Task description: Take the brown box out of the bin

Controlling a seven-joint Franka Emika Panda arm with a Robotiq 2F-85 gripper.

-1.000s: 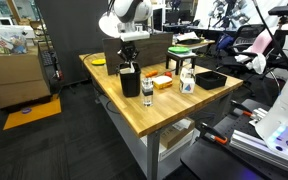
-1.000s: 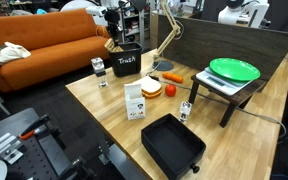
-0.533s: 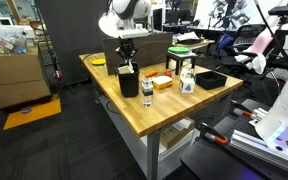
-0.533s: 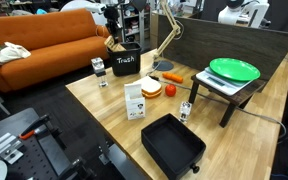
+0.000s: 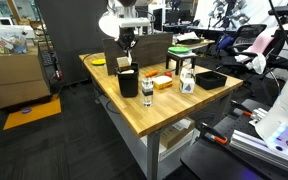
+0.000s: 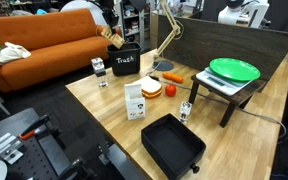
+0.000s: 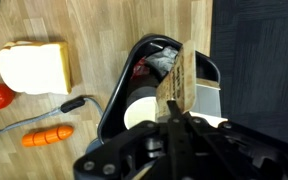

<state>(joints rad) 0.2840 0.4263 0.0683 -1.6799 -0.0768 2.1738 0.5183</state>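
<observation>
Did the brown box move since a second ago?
Yes. The brown box went up. In an exterior view it now hangs higher over the rim of the black bin, which has not moved.

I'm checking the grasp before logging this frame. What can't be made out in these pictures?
- Wrist view: where the end effector meets the brown box. The contact is lost in the end effector's own dark, blurred body.
- Both exterior views: what lies inside the bin. Its walls hide the contents.
- Exterior views: whether the brown box's lower end is clear of the bin's rim. It is too small to tell.
</observation>
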